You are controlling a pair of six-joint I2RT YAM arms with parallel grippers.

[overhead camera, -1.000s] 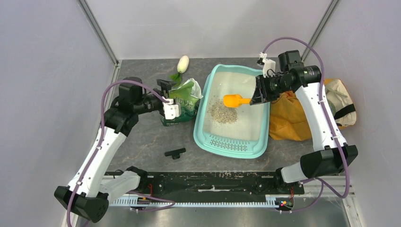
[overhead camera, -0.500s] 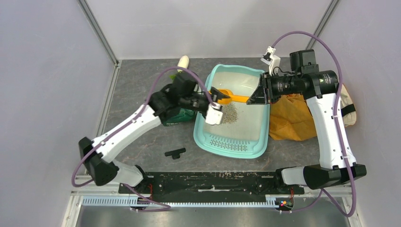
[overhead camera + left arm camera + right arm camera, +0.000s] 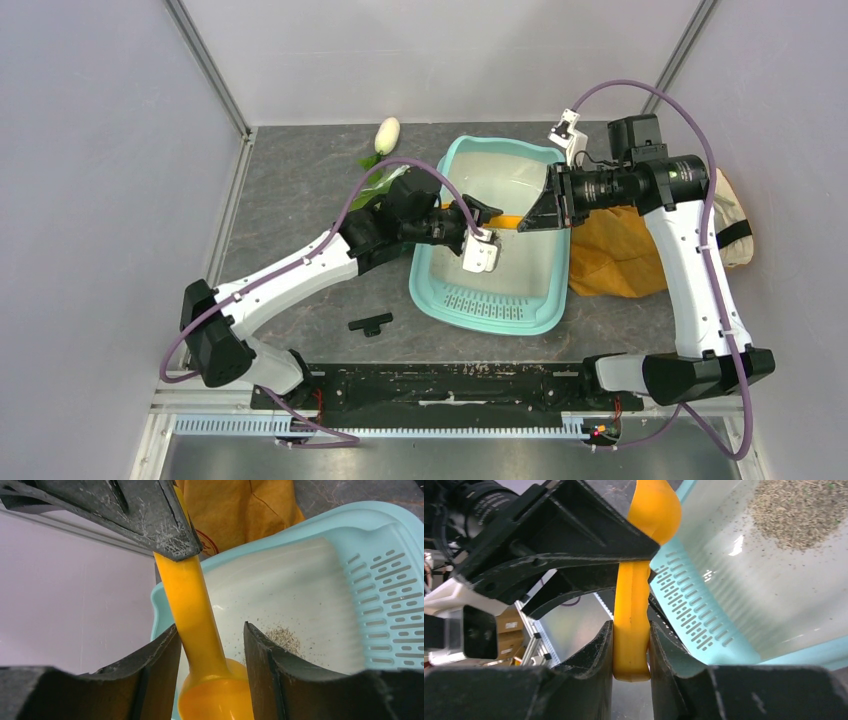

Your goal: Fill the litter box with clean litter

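1. Now finds the left gripper (image 3: 210,626) reached in over the large rectangular teal plastic litter box (image 3: 500,318), off the green printed pouch (image 3: 375,188) where it hung a second ago.
2. Finds its jaws narrowed on the way: wide then, now astride the handle of the orange plastic scoop (image 3: 195,610). Shows one finger (image 3: 160,660) against the handle or nearly so, and a gap at the other, so apart and not yet clamped.
3. Keeps the right gripper (image 3: 630,627) near its earlier spot over the right rim, beside the crumpled orange cloth bag (image 3: 610,250). Shows its fingers (image 3: 594,655) pressed tight on the very end of the handle: clamped on the scoop.
4. Reads as a hand-over of the scoop from right to left, or a two-handed steadying; cannot tell which. Adds nothing to the box either way.
5. Leaves the litter (image 3: 282,637), small beige-grey granules, as one thin loose pile on the white basin floor, short of the slotted grille (image 3: 385,595). Leaves most of that floor bare, so filling judged barely begun.
6. Puts that pile below and just beside the left fingertips, near the scoop's bowl, touching neither gripper. Puts it well apart from the right gripper, at the opposite end of the scoop.
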